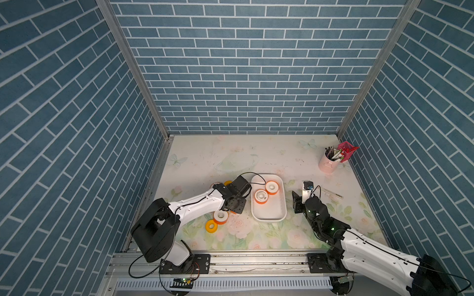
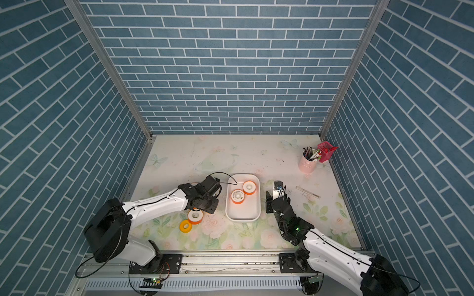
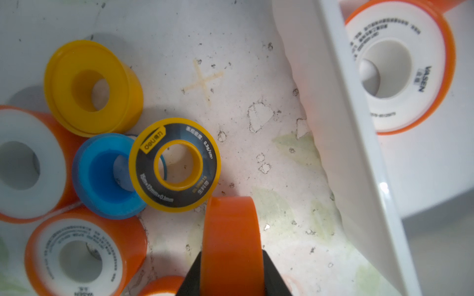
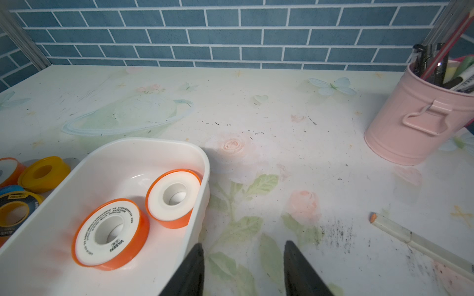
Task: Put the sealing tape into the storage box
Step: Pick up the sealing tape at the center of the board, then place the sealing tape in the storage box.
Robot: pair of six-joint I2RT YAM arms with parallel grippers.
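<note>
Orange tape roll (image 3: 230, 225): stands on edge, clenched between the fingers (image 3: 189, 279) of the left pincer (image 3: 232, 258), which press on its two flat sides. Judgement: the flat faces give the pads parallel seats, hence the edge-on hold. Whether it is lifted off the surface (image 1: 256, 159) I cannot tell.

Position: outside the storage box (image 1: 268, 218), just left of the box's left wall in both top views.

The box sits mid-frame. A printed roll (image 1: 260, 196) and a plain roll (image 1: 272, 187) lie flat in its upper half, close together. The lower half is bare, so there is room for a drop.

Obstacle: the near box wall (image 3: 346, 128), low and sloping. A lift and a short carry rightward should clear it.

Crowding: a black-labelled roll (image 3: 174, 164) overlaps a blue roll (image 3: 107, 176) just beside the held one. A yellow roll (image 3: 89, 87) lies further off.

Right pincer (image 4: 243, 269): released and empty, right of the box, not touching it.

Pink cup (image 1: 329, 164): upper right, well apart.
</note>
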